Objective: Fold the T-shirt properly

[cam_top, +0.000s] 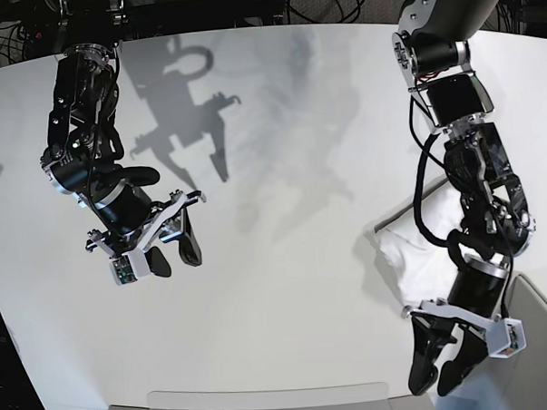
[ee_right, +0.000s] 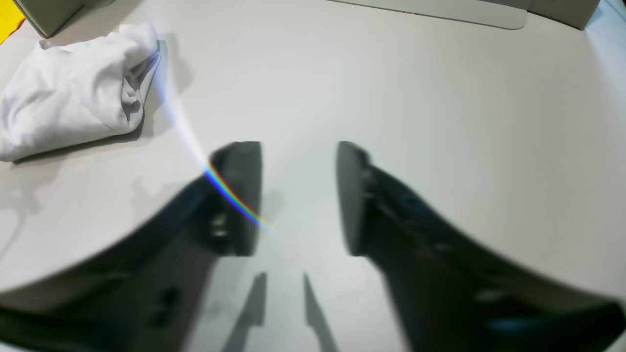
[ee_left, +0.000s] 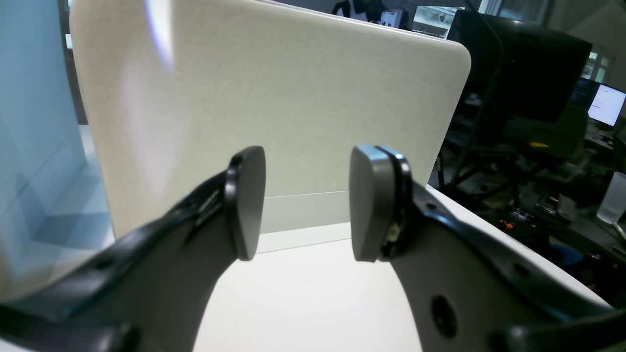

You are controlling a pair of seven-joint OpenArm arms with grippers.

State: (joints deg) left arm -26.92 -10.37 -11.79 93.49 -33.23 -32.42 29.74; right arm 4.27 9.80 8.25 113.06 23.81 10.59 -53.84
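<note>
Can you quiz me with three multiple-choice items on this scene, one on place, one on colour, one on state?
1. Where is the T-shirt in the right wrist view?
A. upper left
B. between the fingers
C. lower right

2. What colour is the T-shirt?
A. yellow
B. white
C. black

3. How is the left gripper?
A. shut on the T-shirt
B. shut, empty
C. open, empty

Key: 1 A, it lies bunched by the top-left corner. 2 B, plain white cloth. 3 C, a clear gap separates its pads.

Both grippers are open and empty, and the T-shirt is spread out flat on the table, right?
Not flat. In the right wrist view the T-shirt lies bunched in a small heap on the table. The left gripper and right gripper are indeed open and empty.
</note>
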